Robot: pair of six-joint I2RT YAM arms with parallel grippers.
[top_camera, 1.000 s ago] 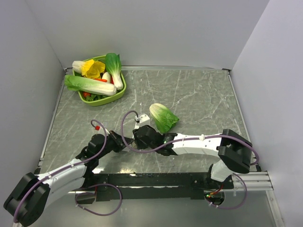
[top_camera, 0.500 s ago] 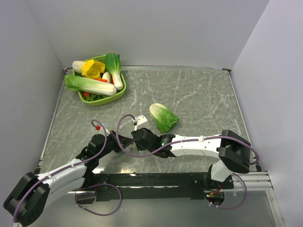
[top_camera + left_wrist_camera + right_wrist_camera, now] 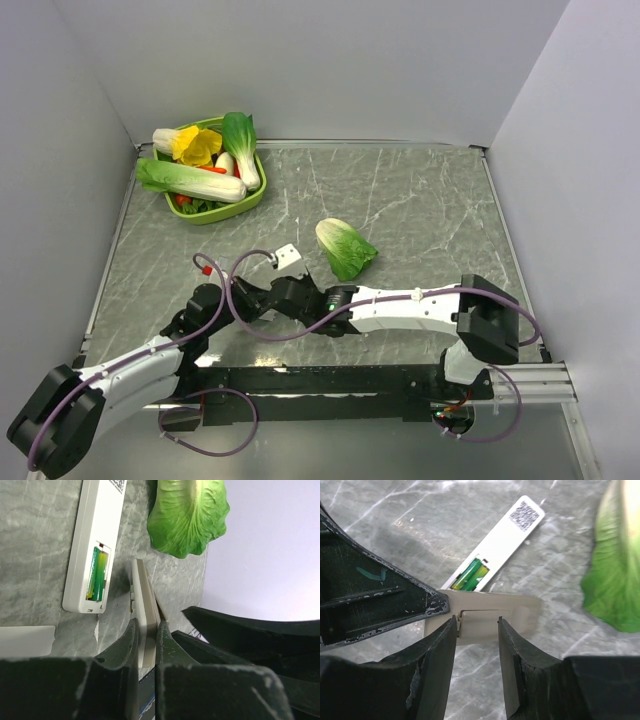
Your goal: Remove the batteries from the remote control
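Observation:
The white remote control (image 3: 97, 540) lies face down on the marble table, its battery bay open. Green batteries (image 3: 97, 572) sit in the bay; they also show in the right wrist view (image 3: 469, 573). In the top view the remote is hidden under the right gripper. My left gripper (image 3: 147, 625) is shut on a cream-white flat panel (image 3: 142, 595), held on edge above the table. My right gripper (image 3: 477, 622) faces the panel (image 3: 515, 612), its fingers apart on either side of the raised part. The two grippers meet in the top view, the left (image 3: 255, 297) and the right (image 3: 283, 296).
A green cabbage half (image 3: 345, 248) lies just beyond the remote. A green bowl (image 3: 250, 200) of toy vegetables stands at the back left. A second flat white piece (image 3: 25, 641) lies on the table near the left gripper. Walls close in the table on three sides.
My right gripper has turned a little at the panel held by the left gripper. The left arm has hardly moved.

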